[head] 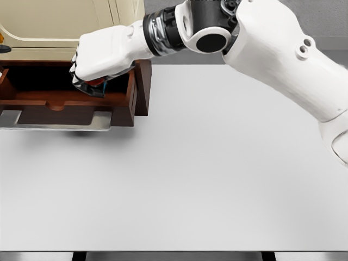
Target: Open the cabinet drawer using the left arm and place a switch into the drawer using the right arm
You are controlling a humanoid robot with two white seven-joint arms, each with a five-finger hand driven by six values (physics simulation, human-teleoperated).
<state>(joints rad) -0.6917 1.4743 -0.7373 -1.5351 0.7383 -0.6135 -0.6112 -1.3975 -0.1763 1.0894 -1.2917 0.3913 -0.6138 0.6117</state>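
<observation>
A dark wooden drawer (65, 100) stands pulled out of a cream cabinet (60, 27) at the upper left of the head view. My right arm reaches across from the right, and its hand (95, 68) hovers over the right end of the open drawer. The fingers curl around a small dark switch (93, 85) with a red-orange patch, held just above the drawer's front wall. Most of the switch is hidden under the hand. The left arm does not show.
A white table (190, 174) spreads below and to the right of the drawer. The drawer's right side wall (142, 87) stands close beside the hand. A grey metal handle plate (60, 120) juts out under the drawer's front.
</observation>
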